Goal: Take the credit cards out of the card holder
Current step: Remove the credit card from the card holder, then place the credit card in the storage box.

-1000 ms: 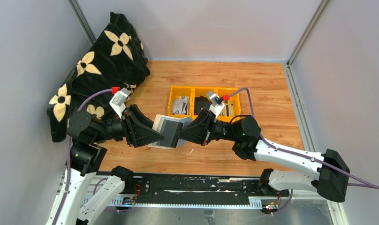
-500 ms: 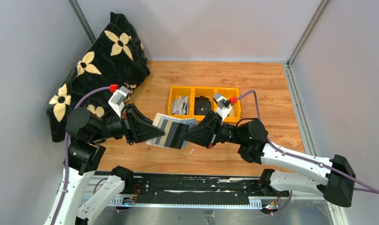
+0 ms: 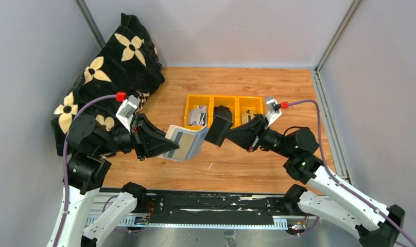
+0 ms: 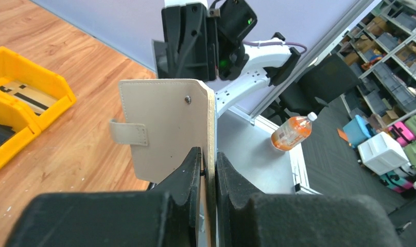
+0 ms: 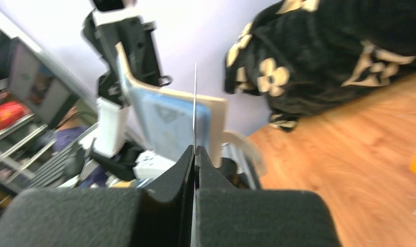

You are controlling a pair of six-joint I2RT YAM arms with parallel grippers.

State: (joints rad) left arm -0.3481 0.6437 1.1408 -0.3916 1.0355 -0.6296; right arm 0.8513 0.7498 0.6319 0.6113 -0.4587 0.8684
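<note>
Clearly you have both arms loaded. Your left end effector (image 4: 208, 157) is clamped on the lower edge of the card holder (image 4: 165, 128) and holds it upright above the tabletop (image 3: 278, 87). Your right end effector (image 5: 195, 150) is pinched onto one credit card (image 5: 195, 103) by its end, also in the air.

Watch that card first. The grip is narrow and sits at one extremity, so a quick swing toward the yellow bins (image 3: 252, 103) could, I think, let it pivot or slide out and fall onto the wood. The card holder is likewise held by only a thin strip, so any brush from the right arm may twist it in the jaws or knock it loose. With the two wrists this near each other, a careless retreat also risks a collision.

From above, the credit card (image 3: 219, 128) sits just beside the open edge of the card holder (image 3: 188, 141), apparently apart from it, with the bins directly behind. The right wrist view cannot settle that. There the card is only a thin vertical line laid over the holder's blue-grey inside. The left wrist camera alone shows the beige outer face and its snap tab (image 4: 127, 133) hanging free. None of the views tells you whether more cards remain inside.
</note>
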